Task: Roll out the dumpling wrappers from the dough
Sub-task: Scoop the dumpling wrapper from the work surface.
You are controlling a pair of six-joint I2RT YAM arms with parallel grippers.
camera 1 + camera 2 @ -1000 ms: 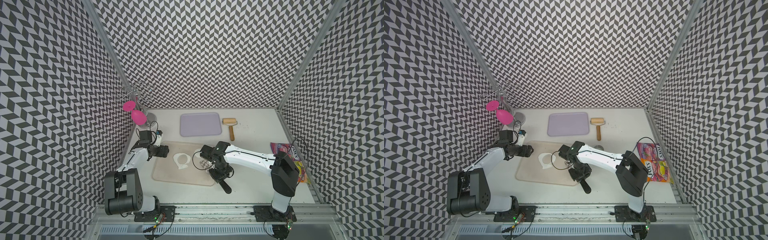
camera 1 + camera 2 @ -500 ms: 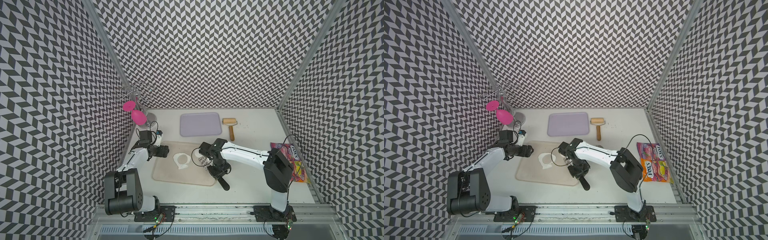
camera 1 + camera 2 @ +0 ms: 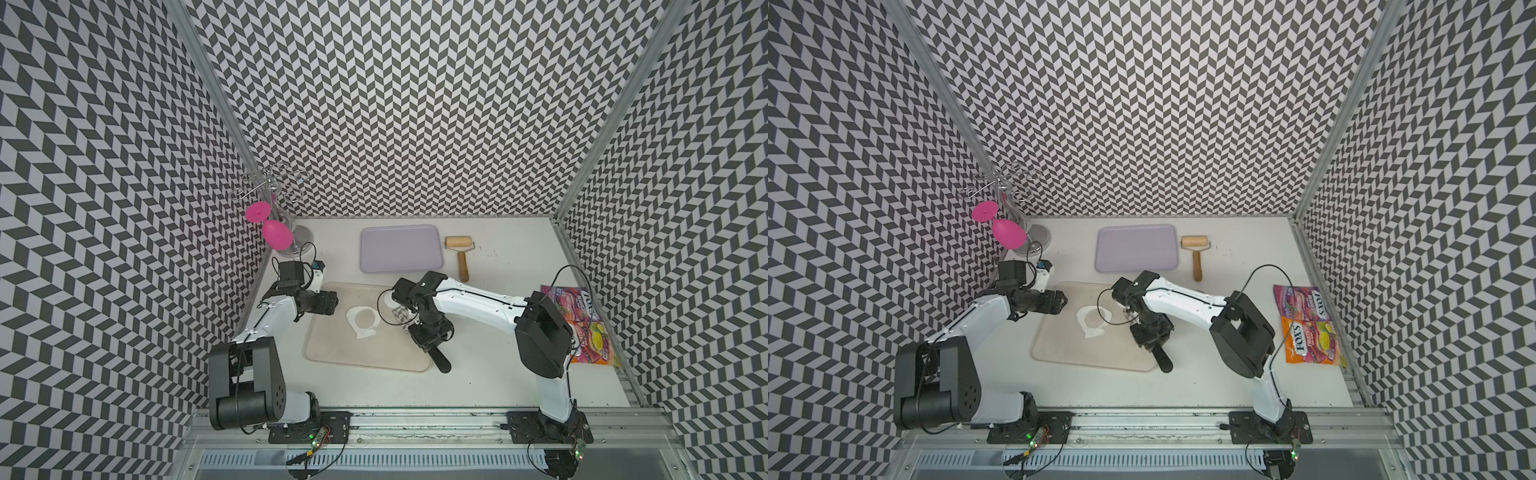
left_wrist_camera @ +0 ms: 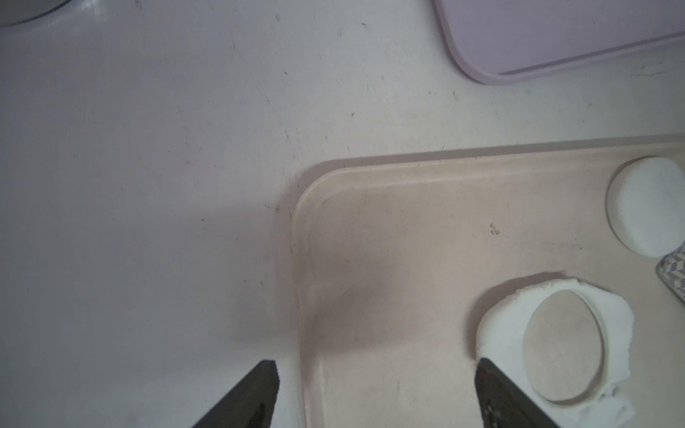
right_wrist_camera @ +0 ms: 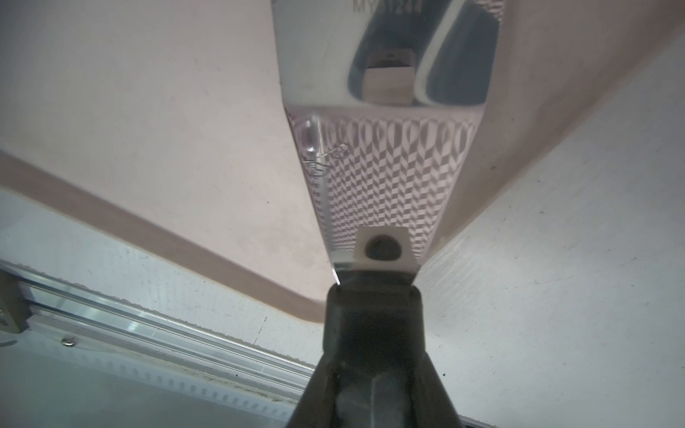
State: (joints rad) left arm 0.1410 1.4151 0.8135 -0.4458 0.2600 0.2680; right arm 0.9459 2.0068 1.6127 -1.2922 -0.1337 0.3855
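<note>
I see the dumpling wrapper (image 4: 645, 207), a small, smooth, neatly round white disc with a clean cut edge, lying flat on the beige rectangular tray (image 3: 365, 353) near its far rim. Beside it on the same tray lies the dough (image 3: 366, 332), a thin, matte white, ragged-edged sheet with a round hole punched through it. In the left wrist view the tray surface shows through that hole and the dough (image 4: 500, 326) is thicker and torn on one side. The disc and the sheet lie apart.

My left gripper (image 4: 375, 365) hangs over the tray's left edge with its jaws spread wide and nothing between them. One finger is over the bare table, the other just beside the dough sheet.

My right gripper (image 3: 428, 332) is closed on the black handle of a shiny metal scraper (image 5: 381, 178). Its mirror blade sits over the tray close to the wrapper, and I cannot tell whether they touch.

A lilac tray (image 3: 401, 249) and a wooden roller (image 3: 459, 249) sit farther back.
</note>
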